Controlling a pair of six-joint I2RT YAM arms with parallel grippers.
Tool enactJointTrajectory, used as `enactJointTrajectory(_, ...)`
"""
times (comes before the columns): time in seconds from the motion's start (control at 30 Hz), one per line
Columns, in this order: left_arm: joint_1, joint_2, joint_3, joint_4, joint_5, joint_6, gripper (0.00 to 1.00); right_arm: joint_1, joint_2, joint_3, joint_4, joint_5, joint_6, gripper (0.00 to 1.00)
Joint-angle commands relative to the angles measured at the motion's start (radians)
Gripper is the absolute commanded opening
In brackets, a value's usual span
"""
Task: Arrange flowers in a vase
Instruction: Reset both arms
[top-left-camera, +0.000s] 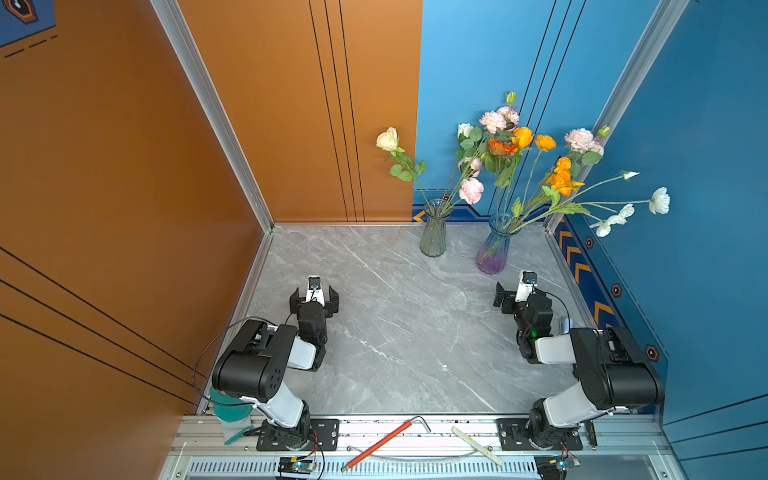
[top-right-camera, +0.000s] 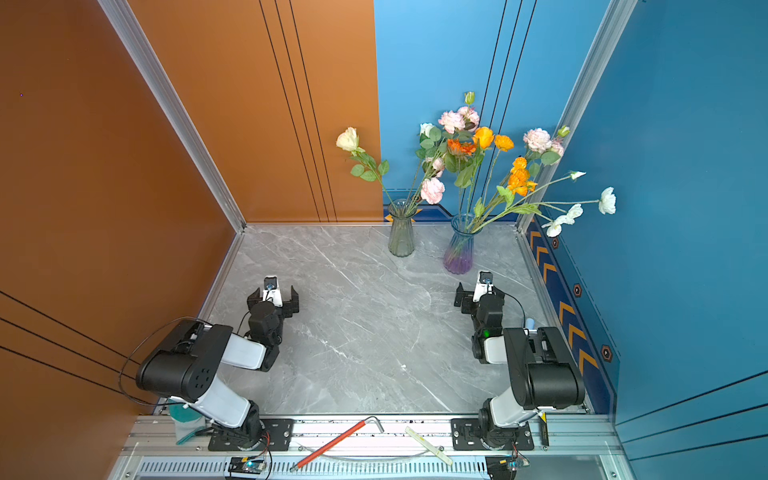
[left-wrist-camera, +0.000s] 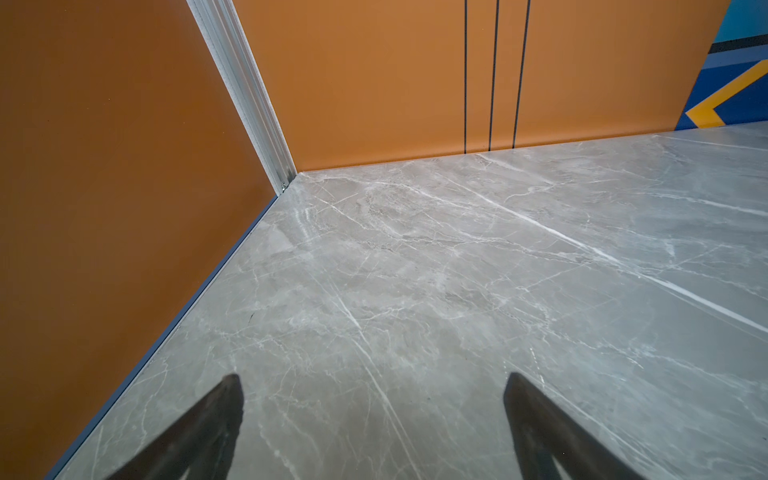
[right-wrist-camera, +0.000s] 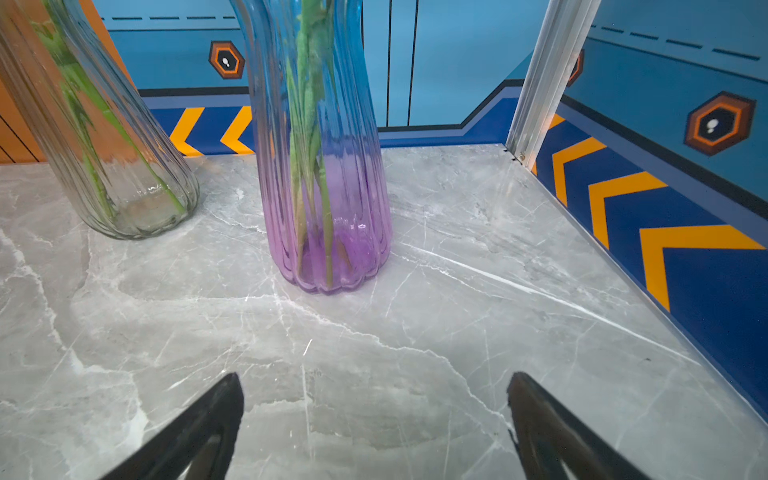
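Note:
Two glass vases stand at the back of the grey marble table. The clear vase holds a cream rose and pink blooms. To its right, the blue-to-purple vase holds flowers with orange, pink and white blooms; their green stems show through the glass. My left gripper is open over bare table at the left. My right gripper is open and empty, just in front of the purple vase.
Orange walls close the left and back left, blue walls the back right and right, with aluminium posts at the corners. White blooms lean out toward the right wall. A red-handled hex key and a white strip lie on the front rail.

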Motion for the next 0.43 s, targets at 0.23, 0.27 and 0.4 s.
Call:
enactJointTrajectory(0.23, 0.001, -0.015, 0.018, -0.057, -0.027, -0.022, 0.98, 0.027, -0.005, -0.004, -0.017, 0.041, 0.004, 1.00)
enactJointTrajectory(0.27, 0.005, -0.019, 0.029, -0.083, -0.022, -0.028, 0.98, 0.028, -0.005, -0.005, -0.016, 0.043, 0.004, 1.00)
enactJointTrajectory(0.4, 0.004, -0.026, 0.020, -0.081, -0.032, -0.036, 0.98, 0.035, -0.005, -0.011, -0.005, 0.055, 0.001, 1.00)
